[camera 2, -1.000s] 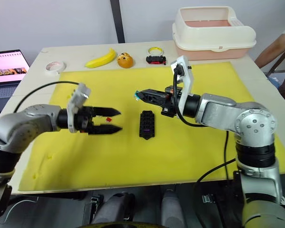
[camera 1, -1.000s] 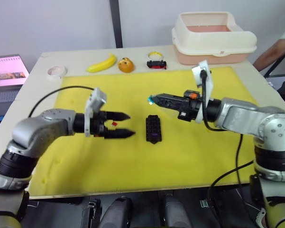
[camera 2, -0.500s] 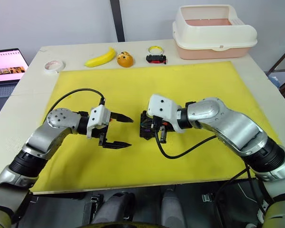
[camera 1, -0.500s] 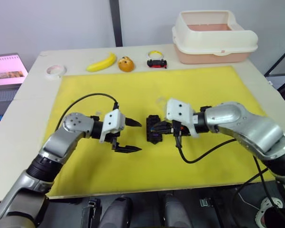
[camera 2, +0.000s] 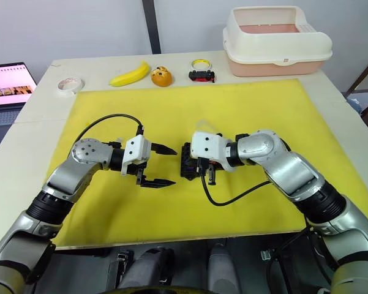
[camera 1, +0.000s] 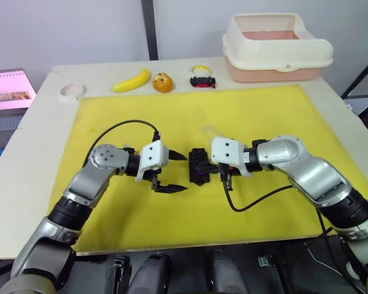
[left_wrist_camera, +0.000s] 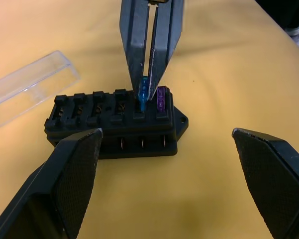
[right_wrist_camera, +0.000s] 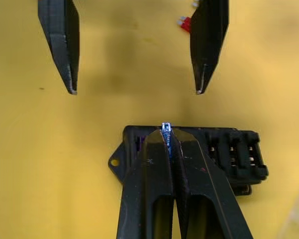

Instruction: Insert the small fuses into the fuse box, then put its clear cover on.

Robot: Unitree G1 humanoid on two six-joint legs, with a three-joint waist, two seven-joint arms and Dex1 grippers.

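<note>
A: Seating a fuse, I'd say. The right gripper [left_wrist_camera: 150, 69] is pinched on a teal fuse [left_wrist_camera: 143, 94] and has its lower end at a slot of the fuse box [left_wrist_camera: 114, 124], right beside a purple fuse [left_wrist_camera: 161, 98] already standing in the end slot.

B: And the other arm?

A: The left gripper [camera 2: 157, 165] hangs spread wide just beside the box, on the robot's left of it, holding nothing. Both are held above the yellow mat [camera 2: 275, 110].

B: What does the next move want?

A: My guess: a straight push down until the teal fuse sits level with the purple one, then letting go without tipping it. The box is light and unheld, so it may slide or rock.

B: The rest of the job?

A: Several slots look empty. A red fuse [right_wrist_camera: 185, 22] lies on the mat beyond the left fingertips. The clear cover [left_wrist_camera: 30, 87] lies flat on the mat just behind the box, apart from it, not yet on.

B: Anything you can't make out?

A: How deep the teal fuse has gone; the fingers cover its body. From the head, the right wrist hides part of the box. Farther back, on the table edge, are a banana [camera 2: 130, 76], a tape roll [camera 2: 70, 84] and a bin [camera 2: 275, 43]; other fuses I can't pick out.
</note>
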